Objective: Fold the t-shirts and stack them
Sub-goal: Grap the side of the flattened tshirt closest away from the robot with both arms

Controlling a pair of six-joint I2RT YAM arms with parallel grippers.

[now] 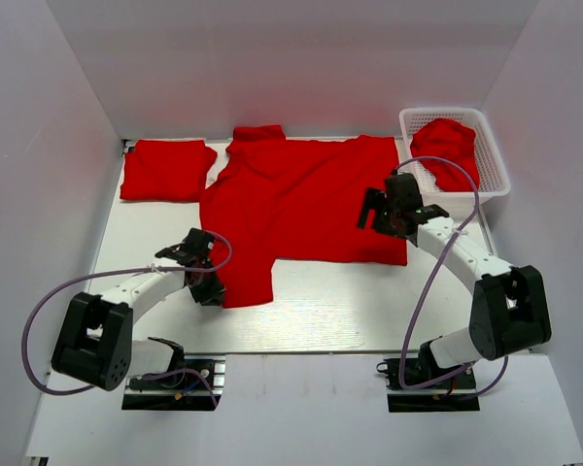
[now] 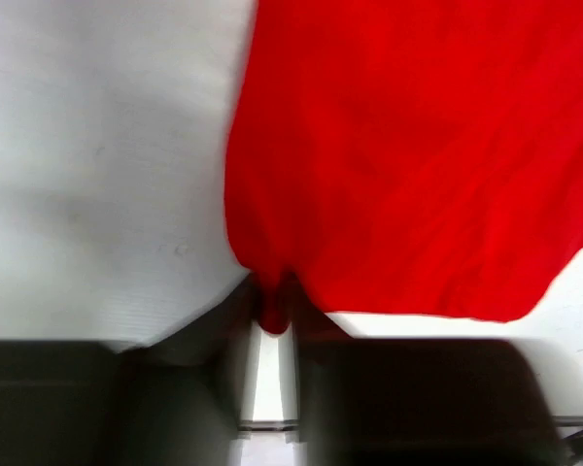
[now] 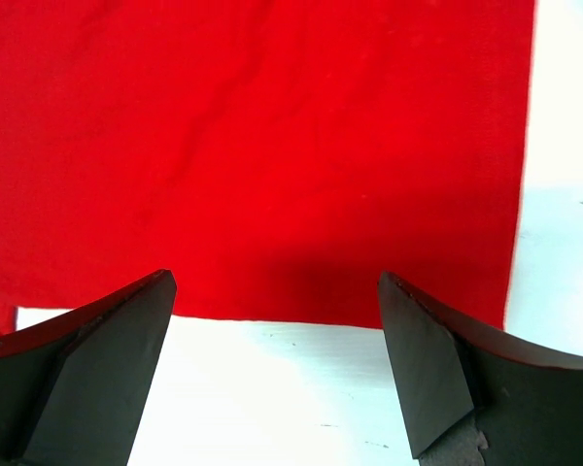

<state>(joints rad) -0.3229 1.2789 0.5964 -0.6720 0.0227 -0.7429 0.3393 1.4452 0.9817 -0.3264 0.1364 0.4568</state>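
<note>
My left claw (image 2: 270, 320) is clamped on the spread t-shirt (image 1: 301, 199) at its near-left edge. My right claw (image 3: 274, 282) is apart above the near hem, with open bench (image 1: 340, 311) nearward.

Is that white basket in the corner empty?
No, a crumpled red shirt lies inside the white basket.

The spread t-shirt (image 1: 311, 199) is soft, matt red cloth, faintly creased. The basket (image 1: 496, 165) is white plastic mesh. The table (image 1: 321, 306) is smooth, matt white. The right gripper (image 3: 275, 291) has matt dark fingers (image 3: 107, 359).
</note>
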